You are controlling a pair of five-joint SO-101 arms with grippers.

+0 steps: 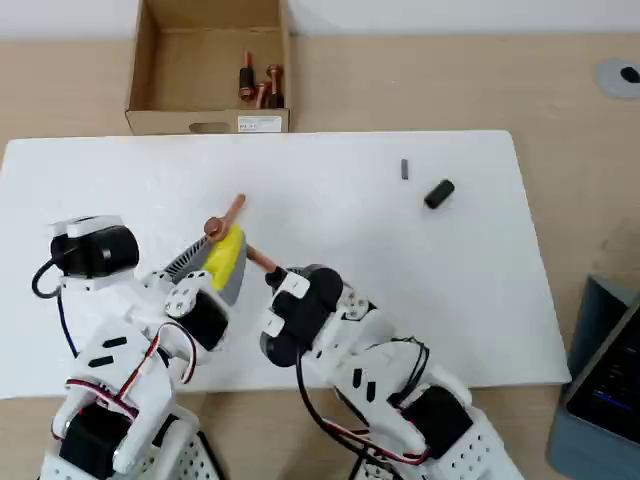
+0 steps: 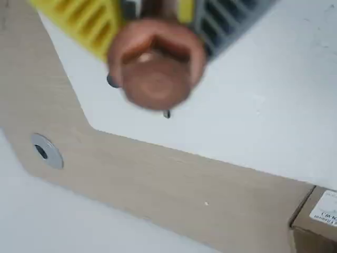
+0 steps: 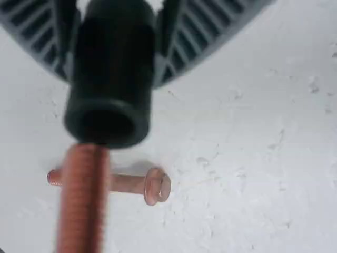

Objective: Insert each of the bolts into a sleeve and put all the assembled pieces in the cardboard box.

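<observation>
The cardboard box sits at 11 o'clock with some finished pieces inside. My left tool is clamped on a bolt, its tip right at the mouth of the sleeve my right tool grips. A spare bolt lies beside them on the tabletop; loose sleeve at 2 o'clock.

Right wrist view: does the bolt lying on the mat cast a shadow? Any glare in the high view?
Right wrist view: the lying bolt casts only a faint, soft shadow close beside it on the white mat; high view: the mat is evenly lit, without a glare patch.
</observation>
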